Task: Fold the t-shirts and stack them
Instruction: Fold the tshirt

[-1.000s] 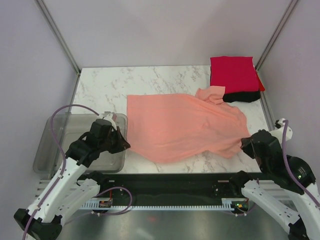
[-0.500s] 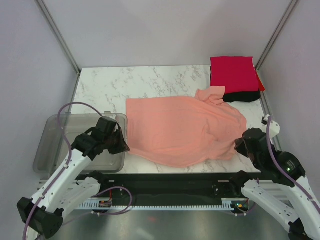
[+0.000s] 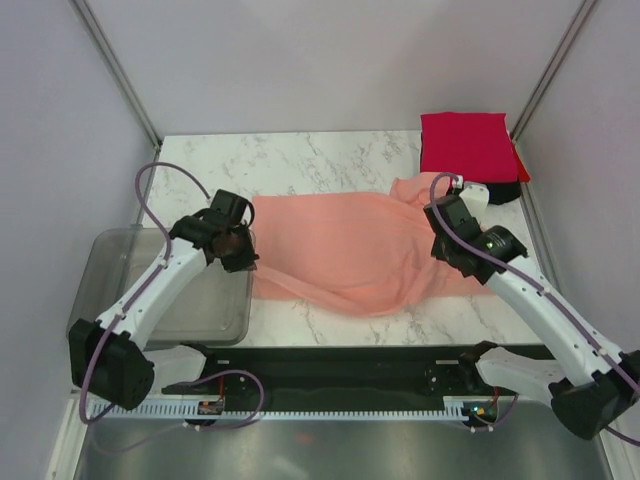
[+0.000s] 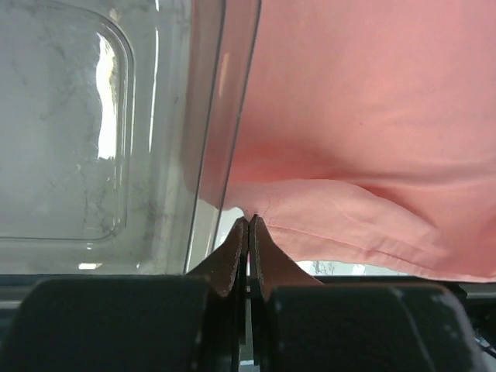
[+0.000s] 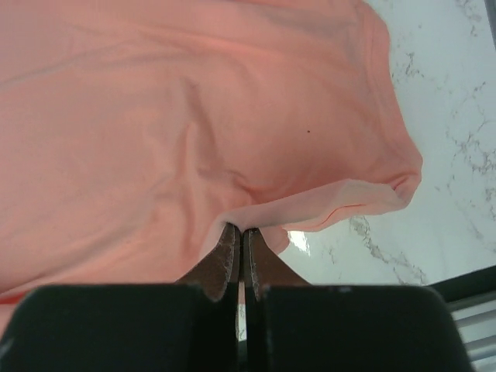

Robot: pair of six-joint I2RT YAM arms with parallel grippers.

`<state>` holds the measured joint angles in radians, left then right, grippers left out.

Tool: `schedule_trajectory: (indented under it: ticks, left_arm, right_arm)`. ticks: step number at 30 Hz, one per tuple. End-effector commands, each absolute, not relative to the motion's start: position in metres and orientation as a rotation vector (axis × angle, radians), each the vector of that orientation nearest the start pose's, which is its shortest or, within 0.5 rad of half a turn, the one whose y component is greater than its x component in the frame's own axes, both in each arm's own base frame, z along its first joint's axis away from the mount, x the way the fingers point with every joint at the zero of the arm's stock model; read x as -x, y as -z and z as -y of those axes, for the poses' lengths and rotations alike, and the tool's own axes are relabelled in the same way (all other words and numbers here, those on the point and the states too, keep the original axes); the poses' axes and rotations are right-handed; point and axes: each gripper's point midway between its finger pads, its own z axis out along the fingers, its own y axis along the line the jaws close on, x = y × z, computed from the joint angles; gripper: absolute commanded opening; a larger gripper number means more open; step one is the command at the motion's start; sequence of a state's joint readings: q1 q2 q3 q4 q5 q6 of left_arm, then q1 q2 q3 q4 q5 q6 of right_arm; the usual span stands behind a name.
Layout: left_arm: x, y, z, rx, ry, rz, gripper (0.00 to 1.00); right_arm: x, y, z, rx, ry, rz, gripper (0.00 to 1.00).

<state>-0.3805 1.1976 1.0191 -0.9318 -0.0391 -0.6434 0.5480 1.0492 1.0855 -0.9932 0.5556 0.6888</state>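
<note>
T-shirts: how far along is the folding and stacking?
Done: a red shirt lies folded on a black shirt, far right. In hand: left claw and right claw each pinch the pink shirt at its edge. Left: finish folding, then stack it.

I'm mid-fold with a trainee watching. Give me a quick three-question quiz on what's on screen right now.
1. True or false: the left gripper and the right gripper are both shut on the salmon-pink t-shirt.
2. Where does the folded red t-shirt lie? A: the table's far right corner. B: its near left corner. C: draped over an arm.
3. Fill in: in the top view, the grey tub sits to the ___ of the salmon-pink t-shirt.
Key: 1 true; 2 A; 3 left.
</note>
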Motion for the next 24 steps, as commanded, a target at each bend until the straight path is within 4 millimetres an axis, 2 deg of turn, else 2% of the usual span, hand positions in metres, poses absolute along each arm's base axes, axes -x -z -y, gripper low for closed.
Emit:
schedule_trajectory:
  ticks: [1,4,7,8,9,12,14,19,24]
  left_arm:
    - [-0.26,-0.141,0.103,0.334,0.22,-2.643,0.02]
    - [-0.277,-0.129,0.105,0.336,0.212,-2.672,0.02]
    - [-0.29,-0.125,0.101,0.342,0.196,-2.683,0.02]
    - [-0.293,-0.123,0.101,0.34,0.193,-2.688,0.02]
    - [-0.298,-0.117,0.103,0.341,0.194,-2.708,0.02]
    - [-0.307,-0.11,0.105,0.328,0.194,-2.735,0.02]
    - [-0.311,-0.105,0.105,0.323,0.184,-2.745,0.02]
    - [-0.317,-0.094,0.09,0.361,0.125,-2.762,0.02]
    - [-0.324,-0.089,0.091,0.374,0.133,-2.775,0.02]
  right_arm:
    - [-0.279,-0.217,-0.061,-0.339,0.136,-2.247,0.0]
    - [-0.304,-0.215,-0.049,-0.343,0.171,-2.251,0.0]
    - [-0.32,-0.207,-0.043,-0.335,0.227,-2.274,0.0]
    - [-0.328,-0.209,-0.04,-0.341,0.234,-2.264,0.0]
    - [-0.333,-0.203,-0.038,-0.311,0.271,-2.287,0.0]
    - [-0.348,-0.199,-0.024,-0.313,0.339,-2.297,0.0]
    - [-0.357,-0.199,-0.022,-0.314,0.338,-2.289,0.0]
    - [-0.374,-0.184,-0.003,-0.33,0.415,-2.324,0.0]
    - [-0.393,-0.162,-0.004,-0.341,0.382,-2.375,0.0]
